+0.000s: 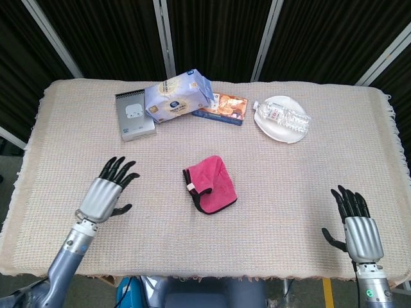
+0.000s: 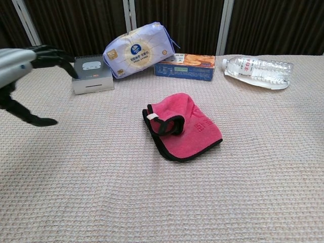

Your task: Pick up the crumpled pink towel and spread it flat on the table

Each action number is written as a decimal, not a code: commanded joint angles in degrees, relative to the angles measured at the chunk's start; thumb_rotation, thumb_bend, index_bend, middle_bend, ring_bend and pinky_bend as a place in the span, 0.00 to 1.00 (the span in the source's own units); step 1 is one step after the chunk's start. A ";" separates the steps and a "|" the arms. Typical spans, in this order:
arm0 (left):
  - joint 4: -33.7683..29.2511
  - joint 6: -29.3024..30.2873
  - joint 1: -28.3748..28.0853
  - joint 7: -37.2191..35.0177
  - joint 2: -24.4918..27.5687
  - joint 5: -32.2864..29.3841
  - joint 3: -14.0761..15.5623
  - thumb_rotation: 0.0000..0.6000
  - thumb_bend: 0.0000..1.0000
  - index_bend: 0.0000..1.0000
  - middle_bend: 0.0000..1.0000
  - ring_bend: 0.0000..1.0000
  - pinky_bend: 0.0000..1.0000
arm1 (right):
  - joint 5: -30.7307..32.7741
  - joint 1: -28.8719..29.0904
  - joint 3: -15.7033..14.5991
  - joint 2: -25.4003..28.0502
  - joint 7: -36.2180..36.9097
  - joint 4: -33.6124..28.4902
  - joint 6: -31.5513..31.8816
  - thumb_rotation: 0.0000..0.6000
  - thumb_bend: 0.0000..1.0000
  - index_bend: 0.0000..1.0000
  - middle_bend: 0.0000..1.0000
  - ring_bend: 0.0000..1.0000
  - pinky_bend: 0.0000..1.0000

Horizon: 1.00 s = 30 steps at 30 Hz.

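Pink towel (image 1: pixel 210 185) with black edging on beige waffle-weave tablecloth (image 1: pixel 308 173); silver-backed, black-fingered hands.

We see a matt, soft pink cloth towel (image 2: pixel 185 126) with black edging on a coarse, waffle-woven beige tablecloth (image 1: pixel 308 186). The tissue pack (image 1: pixel 178 95) is glossy plastic film, and the bottle (image 2: pixel 258 66) is clear, shiny plastic. Both hands (image 1: pixel 108 191) (image 1: pixel 357 230) show brushed silvery backs and matt black fingers (image 1: pixel 119 168).
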 commanded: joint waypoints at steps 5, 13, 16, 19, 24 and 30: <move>6.81 -5.40 -8.09 7.92 -13.41 -5.79 -3.85 1.00 0.20 0.36 0.15 0.00 0.05 | 1.44 0.37 0.73 -0.01 1.92 1.18 -0.82 1.00 0.27 0.00 0.00 0.00 0.00; 14.15 -6.68 -13.61 11.73 -23.37 -7.04 -5.13 1.00 0.22 0.39 0.17 0.00 0.05 | 2.84 0.53 1.22 0.03 3.24 1.86 -1.55 1.00 0.27 0.00 0.00 0.00 0.00; 16.57 -6.53 -15.04 11.91 -25.95 -6.98 -5.44 1.00 0.25 0.42 0.18 0.00 0.05 | 3.14 0.60 1.39 0.13 3.68 1.93 -1.69 1.00 0.27 0.00 0.00 0.00 0.00; 18.48 -6.06 -16.04 11.55 -27.90 -6.71 -5.57 1.00 0.27 0.43 0.19 0.00 0.05 | 3.29 0.57 1.59 0.26 4.18 1.97 -1.51 1.00 0.27 0.00 0.00 0.00 0.00; 21.11 -5.04 -17.11 11.09 -29.90 -6.04 -5.26 1.00 0.30 0.45 0.20 0.01 0.05 | 3.43 0.53 1.72 0.53 5.12 1.74 -1.45 1.00 0.27 0.00 0.00 0.00 0.00; 22.85 -4.21 -17.32 10.68 -30.82 -6.20 -4.88 1.00 0.31 0.46 0.21 0.01 0.05 | 3.43 0.49 1.68 0.72 5.59 1.52 -1.43 1.00 0.27 0.00 0.00 0.00 0.00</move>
